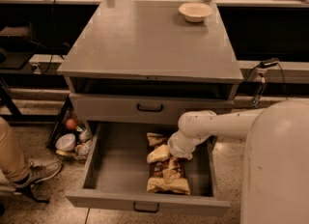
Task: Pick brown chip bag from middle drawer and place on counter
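Observation:
The brown chip bag (166, 170) lies lengthwise in the right half of the open middle drawer (116, 162), cream ends toward the front and back. My gripper (159, 153) reaches down into the drawer from the right on a white arm and sits over the bag's far half, touching or just above it. The grey counter (140, 39) is the cabinet top above the drawers.
A cream bowl (195, 11) stands at the counter's back right. A closed drawer front (149, 107) with a black handle is above the open drawer. A bin of small items (71, 138) sits on the floor left of the cabinet. A person's leg and shoe (29, 172) are at far left.

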Available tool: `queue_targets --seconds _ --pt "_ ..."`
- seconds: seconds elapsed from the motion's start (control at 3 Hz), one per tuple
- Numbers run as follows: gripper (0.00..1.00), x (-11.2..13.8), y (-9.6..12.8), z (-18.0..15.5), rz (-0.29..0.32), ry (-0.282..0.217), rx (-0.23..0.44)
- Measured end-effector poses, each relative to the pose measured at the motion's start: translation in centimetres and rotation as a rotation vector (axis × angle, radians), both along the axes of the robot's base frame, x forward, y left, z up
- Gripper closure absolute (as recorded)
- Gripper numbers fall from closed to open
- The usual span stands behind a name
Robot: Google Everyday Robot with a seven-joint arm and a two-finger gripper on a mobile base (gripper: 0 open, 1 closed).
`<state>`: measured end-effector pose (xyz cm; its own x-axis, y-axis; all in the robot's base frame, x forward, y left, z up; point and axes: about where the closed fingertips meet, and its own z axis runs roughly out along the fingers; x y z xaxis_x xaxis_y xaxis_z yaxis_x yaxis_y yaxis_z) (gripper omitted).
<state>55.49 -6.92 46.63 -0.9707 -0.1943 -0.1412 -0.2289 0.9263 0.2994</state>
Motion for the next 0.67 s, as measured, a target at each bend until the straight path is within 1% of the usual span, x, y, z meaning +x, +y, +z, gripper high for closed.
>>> queue_targets --seconds 0.33,0.67 --pt "0.0 1.2 0.8 -2.9 -0.043 0.022 -0.017" --pt "0.0 2.4 0.8 -5.5 -0.108 0.03 -0.026"
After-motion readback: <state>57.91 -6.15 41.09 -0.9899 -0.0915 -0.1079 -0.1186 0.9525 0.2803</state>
